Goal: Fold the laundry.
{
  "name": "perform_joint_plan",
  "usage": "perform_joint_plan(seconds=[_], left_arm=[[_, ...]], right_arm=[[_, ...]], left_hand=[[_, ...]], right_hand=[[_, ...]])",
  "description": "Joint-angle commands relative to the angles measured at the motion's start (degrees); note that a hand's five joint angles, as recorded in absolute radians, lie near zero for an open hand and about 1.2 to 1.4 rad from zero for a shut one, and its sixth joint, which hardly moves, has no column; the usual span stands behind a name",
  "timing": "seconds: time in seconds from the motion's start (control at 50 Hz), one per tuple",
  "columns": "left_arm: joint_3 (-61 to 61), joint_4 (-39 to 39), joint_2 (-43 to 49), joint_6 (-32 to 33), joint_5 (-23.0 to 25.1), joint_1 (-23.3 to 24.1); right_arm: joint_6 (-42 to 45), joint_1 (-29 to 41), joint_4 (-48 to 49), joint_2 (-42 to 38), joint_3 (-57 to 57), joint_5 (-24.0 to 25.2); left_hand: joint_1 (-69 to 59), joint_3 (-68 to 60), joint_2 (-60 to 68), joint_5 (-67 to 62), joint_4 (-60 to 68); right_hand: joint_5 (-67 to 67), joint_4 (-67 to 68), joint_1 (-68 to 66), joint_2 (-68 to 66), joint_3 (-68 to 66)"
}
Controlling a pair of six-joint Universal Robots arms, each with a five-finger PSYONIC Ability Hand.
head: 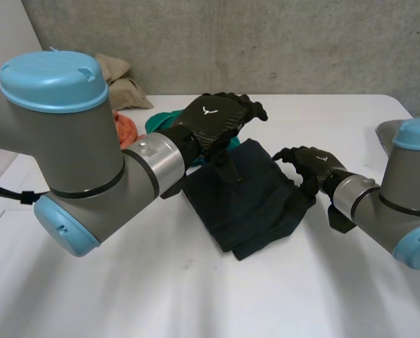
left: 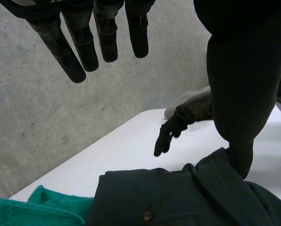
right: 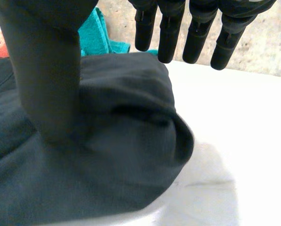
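The dark garment (head: 249, 201) lies folded into a compact bundle at the middle of the white table (head: 196, 296).

Left hand (head: 217, 120): positioned over the garment's far edge. Its fingers (left: 84, 44) are straight, spread and clear of the cloth. Its thumb (left: 244, 84) points down, with the tip touching the fabric. It grips nothing.

Right hand (head: 310, 165): positioned at the garment's right edge. Its fingers (right: 197, 33) are extended above the cloth. Its thumb (right: 46, 80) presses down on the top layer. Nothing is pinched.

A teal cloth (head: 161, 123), an orange cloth (head: 127, 128) and a beige cloth (head: 122, 81) lie beyond the garment, near the concrete wall.
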State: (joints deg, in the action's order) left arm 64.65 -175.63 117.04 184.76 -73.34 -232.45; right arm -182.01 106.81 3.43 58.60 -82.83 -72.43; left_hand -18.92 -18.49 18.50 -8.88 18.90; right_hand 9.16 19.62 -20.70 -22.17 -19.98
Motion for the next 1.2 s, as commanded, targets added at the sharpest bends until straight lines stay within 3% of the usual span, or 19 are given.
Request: perform_joint_plan(seconds=[0.02, 0.14, 0.22, 0.36, 0.44, 0.68, 0.74, 0.8, 0.82, 0.96, 1.1, 1.2], left_arm=[[-0.05, 0.90, -1.55, -0.11, 0.22, -0.29], [0.13, 1.08, -3.49, -0.37, 0.31, -0.38], [0.30, 1.08, -4.37, -0.63, 0.31, -0.29], [0.31, 1.52, -5.51, -1.95, 1.01, 0.50], [0.31, 2.31, -5.86, -2.74, 2.06, 0.85], [0.39, 3.89, -6.48, -3.00, 2.94, 0.77], [0.57, 3.89, -6.74, -3.01, 2.94, 0.68], [0.66, 3.89, -7.00, -3.01, 2.85, 0.59], [0.66, 3.98, -7.01, -3.01, 2.77, 0.59], [0.13, 4.33, -7.36, -2.92, 2.59, 0.06], [-1.62, 4.42, -8.15, -3.18, 2.41, -0.73], [-3.03, 5.56, -9.20, -3.80, 2.15, -0.90]], right_arm=[[13.50, 1.12, -2.99, 5.55, -2.60, -2.46], [29.83, 3.67, -3.43, 7.14, -6.46, -1.84], [34.61, 4.90, -1.59, 6.97, -9.88, -0.09], [35.06, 5.25, 10.97, 4.51, -14.29, 4.48], [35.49, 5.34, 16.69, 1.79, -14.56, 4.31], [38.75, 5.43, 26.62, -4.64, -11.84, 3.78], [37.87, 5.86, 28.03, -5.51, -10.69, 3.52], [36.20, 6.39, 28.74, -6.31, -8.76, 3.17], [35.07, 6.48, 28.74, -6.22, -7.89, 3.08], [26.72, 6.40, 28.48, -5.95, 0.71, 1.77], [23.54, 3.32, 24.88, -7.18, 13.02, -5.52], [22.23, -2.82, 22.33, -8.76, 25.41, -10.98]], left_hand=[[-3.06, -3.50, 3.49, -3.10, 3.08], [-2.73, -3.17, 3.15, -2.77, 2.75], [-1.22, -1.66, 1.65, -1.26, 1.24], [3.32, 2.88, -2.89, 3.27, -3.29], [8.87, 8.43, -8.45, 8.83, -8.85], [8.92, 8.49, -8.50, 8.88, -8.90], [8.92, 8.49, -8.50, 8.88, -8.90], [8.92, 8.49, -8.50, 8.88, -8.90], [8.92, 8.49, -8.50, 8.88, -8.90], [8.92, 8.49, -8.50, 8.88, -8.90], [8.92, 8.49, -8.50, 8.88, -8.90], [8.92, 8.49, -8.50, 8.88, -8.90]], right_hand=[[-3.26, -3.72, 4.80, 6.28, 4.09], [-9.16, -9.62, 10.70, 12.17, 9.98], [-9.16, -9.62, 10.70, 12.17, 9.98], [-9.16, -9.62, 10.70, 12.17, 9.98], [-9.16, -9.62, 10.70, 12.17, 9.98], [-7.15, -7.61, 8.69, 10.16, 7.97], [-0.94, -1.41, 2.48, 3.96, 1.77], [49.52, 49.06, -47.98, -46.50, -48.69], [60.73, 60.27, -59.19, -57.71, -59.90], [60.84, 60.38, -59.30, -57.83, -60.02], [60.84, 60.38, -59.30, -57.83, -60.02], [60.84, 60.38, -59.30, -57.83, -60.02]])
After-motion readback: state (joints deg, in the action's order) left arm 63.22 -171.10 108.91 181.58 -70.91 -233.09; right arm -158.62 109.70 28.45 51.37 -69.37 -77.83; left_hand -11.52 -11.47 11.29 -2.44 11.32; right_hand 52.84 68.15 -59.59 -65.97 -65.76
